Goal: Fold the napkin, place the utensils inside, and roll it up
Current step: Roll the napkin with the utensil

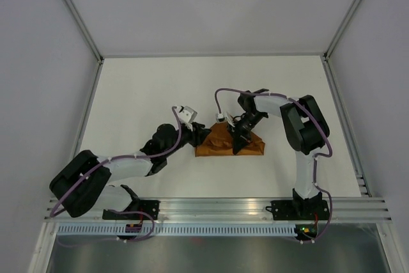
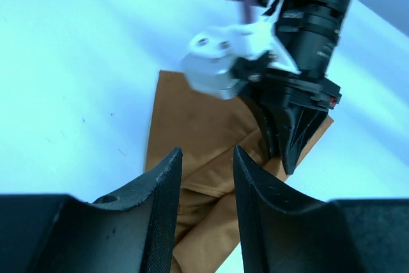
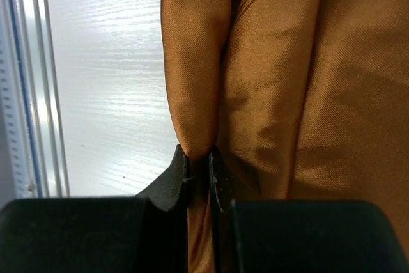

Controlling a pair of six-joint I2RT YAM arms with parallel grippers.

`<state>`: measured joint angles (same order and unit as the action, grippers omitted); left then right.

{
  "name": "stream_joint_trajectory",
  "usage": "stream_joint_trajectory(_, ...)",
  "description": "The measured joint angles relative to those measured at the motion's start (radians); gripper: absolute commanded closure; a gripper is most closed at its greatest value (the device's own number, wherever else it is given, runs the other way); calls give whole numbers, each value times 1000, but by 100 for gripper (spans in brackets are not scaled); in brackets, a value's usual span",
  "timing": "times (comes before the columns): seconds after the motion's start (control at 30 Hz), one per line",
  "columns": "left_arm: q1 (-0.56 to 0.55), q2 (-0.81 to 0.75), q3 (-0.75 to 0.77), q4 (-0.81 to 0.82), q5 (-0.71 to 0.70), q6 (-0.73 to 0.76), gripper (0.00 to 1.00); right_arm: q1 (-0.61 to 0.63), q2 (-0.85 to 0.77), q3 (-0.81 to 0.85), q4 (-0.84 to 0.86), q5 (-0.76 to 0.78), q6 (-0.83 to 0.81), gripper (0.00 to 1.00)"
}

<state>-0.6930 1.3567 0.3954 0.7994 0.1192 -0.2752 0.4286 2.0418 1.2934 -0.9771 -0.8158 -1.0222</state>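
The rust-brown napkin (image 1: pixel 220 148) lies folded into a rough triangle on the white table. My right gripper (image 1: pixel 240 140) points down onto its middle and is shut on a raised fold of the cloth (image 3: pixel 195 94); its fingertips (image 3: pixel 180 174) pinch that fold. My left gripper (image 1: pixel 204 136) is at the napkin's left end, open, its jaws in the air above the cloth (image 2: pixel 204 215). The left wrist view shows the right gripper (image 2: pixel 291 139) standing on the napkin (image 2: pixel 192 119). The fork is hidden.
An aluminium rail (image 1: pixel 217 208) runs along the table's near edge and also shows in the right wrist view (image 3: pixel 25 94). Grey walls (image 1: pixel 38 62) enclose the table on the left, right and back. Both arms crowd the table's middle.
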Motion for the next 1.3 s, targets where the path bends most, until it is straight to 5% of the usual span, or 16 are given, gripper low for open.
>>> stream_joint_trajectory(0.07, -58, -24, 2, 0, -53, 102, 47, -5, 33, 34, -43, -10, 5, 100)
stream_joint_trajectory(0.67, -534, 293, 113, -7, -417, 799, 41, -7, 181, 129, -260, -45, 99, 100)
stream_joint_trajectory(0.73, -554, 322, 113, -3, -436, 837, 32, -7, 185, 130, -269, -43, 103, 100)
stream_joint_trajectory(0.77, -559, 330, 113, 0, -440, 850, 17, -7, 187, 130, -272, -42, 104, 100)
stream_joint_trajectory(0.8, -563, 337, 113, 5, -443, 868, 17, -7, 188, 130, -275, -40, 106, 100)
stream_joint_trajectory(0.93, -574, 351, 114, 28, -455, 909, 18, -7, 196, 130, -287, -40, 111, 99)
stream_joint_trajectory(1.17, -597, 394, 136, 31, -442, 964, 42, -7, 207, 137, -304, -37, 114, 100)
stream_joint_trajectory(1.3, -605, 416, 147, 14, -417, 986, 47, -7, 213, 141, -314, -36, 114, 99)
